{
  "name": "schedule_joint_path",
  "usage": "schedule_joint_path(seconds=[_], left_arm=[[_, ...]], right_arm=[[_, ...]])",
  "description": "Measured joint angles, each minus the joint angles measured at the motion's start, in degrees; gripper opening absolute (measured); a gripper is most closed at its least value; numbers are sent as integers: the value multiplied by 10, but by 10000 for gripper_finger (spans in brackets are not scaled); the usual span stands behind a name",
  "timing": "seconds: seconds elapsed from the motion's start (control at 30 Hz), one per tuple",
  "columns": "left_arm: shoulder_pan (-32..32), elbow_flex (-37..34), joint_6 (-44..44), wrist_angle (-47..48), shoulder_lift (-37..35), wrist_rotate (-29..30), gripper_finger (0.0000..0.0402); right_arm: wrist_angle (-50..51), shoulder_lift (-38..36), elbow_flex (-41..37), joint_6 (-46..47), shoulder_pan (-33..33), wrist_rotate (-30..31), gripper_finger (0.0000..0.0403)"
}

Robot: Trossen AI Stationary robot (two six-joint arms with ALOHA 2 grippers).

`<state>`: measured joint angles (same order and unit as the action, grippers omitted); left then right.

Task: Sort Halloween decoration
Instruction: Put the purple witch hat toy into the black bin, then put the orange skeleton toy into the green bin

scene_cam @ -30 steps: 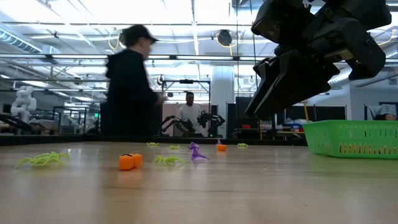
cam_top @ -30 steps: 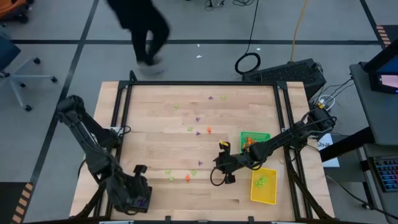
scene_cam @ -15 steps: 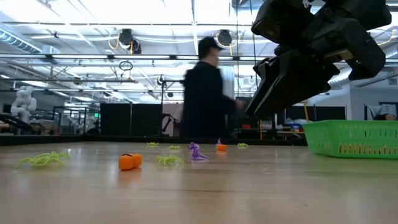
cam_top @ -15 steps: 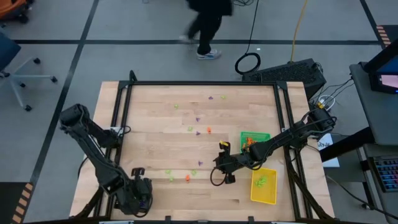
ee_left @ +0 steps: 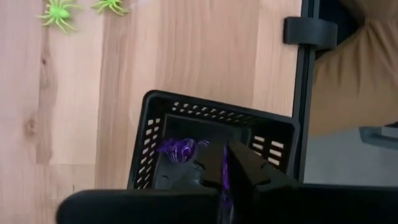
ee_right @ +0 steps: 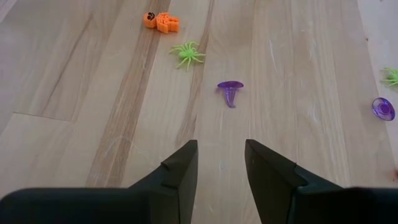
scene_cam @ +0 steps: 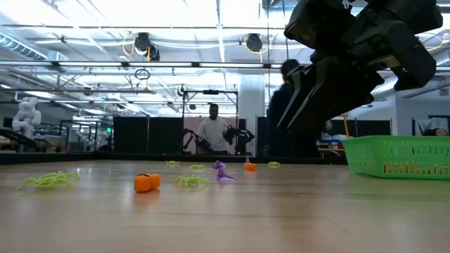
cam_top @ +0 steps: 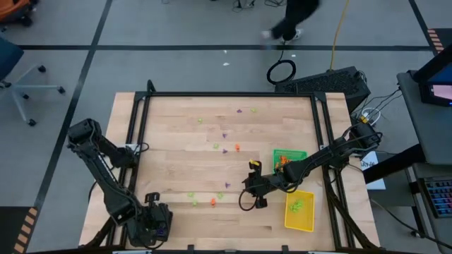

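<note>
Halloween decorations lie scattered on the wooden table: orange ones [cam_top: 212,202], lime spiders [ee_left: 59,11], and purple ones [ee_right: 231,90]. My left gripper [cam_top: 151,221] is at the table's near left corner, over a black tray [ee_left: 273,134]. It is shut on a purple trinket. Another purple trinket [ee_left: 177,149] lies on the tray's floor. My right gripper [ee_right: 221,168] hangs open over the table's middle right, slanting down. Nothing is between its fingers, and a purple trinket lies ahead of it. My left gripper pinches a purple trinket between its two fingers; only a thin purple sliver [ee_left: 224,180] shows in the narrow gap. The fingers point steeply down into the black tray's opening. The fingers hide which part of the trinket they have.
A green tray [cam_top: 289,156] with orange pieces and a yellow tray [cam_top: 299,210] with lime pieces stand at the right, beside my right arm. A black frame [cam_top: 226,94] runs along the table's edges. People show beyond the far edge [scene_cam: 213,133].
My left gripper has sunk toward the black tray and shifted a little toward the table's near edge, rolling its wrist as it went. A person has walked from left to right past the table's far side.
</note>
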<state>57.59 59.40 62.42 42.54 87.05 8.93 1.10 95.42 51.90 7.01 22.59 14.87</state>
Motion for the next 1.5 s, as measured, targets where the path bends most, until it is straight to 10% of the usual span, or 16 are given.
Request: schedule_joint_path(seconds=[0.37, 0.87, 1.5], left_arm=[[2, 0, -3, 4, 0, 28, 119], [-35, 34, -103, 26, -3, 28, 127], [-117, 75, -339, 76, -3, 270, 127]], right_arm=[[0, 0, 0, 0, 0, 0, 118], [0, 0, 0, -6, 0, 2, 118], [0, 0, 0, 46, 0, 2, 118]])
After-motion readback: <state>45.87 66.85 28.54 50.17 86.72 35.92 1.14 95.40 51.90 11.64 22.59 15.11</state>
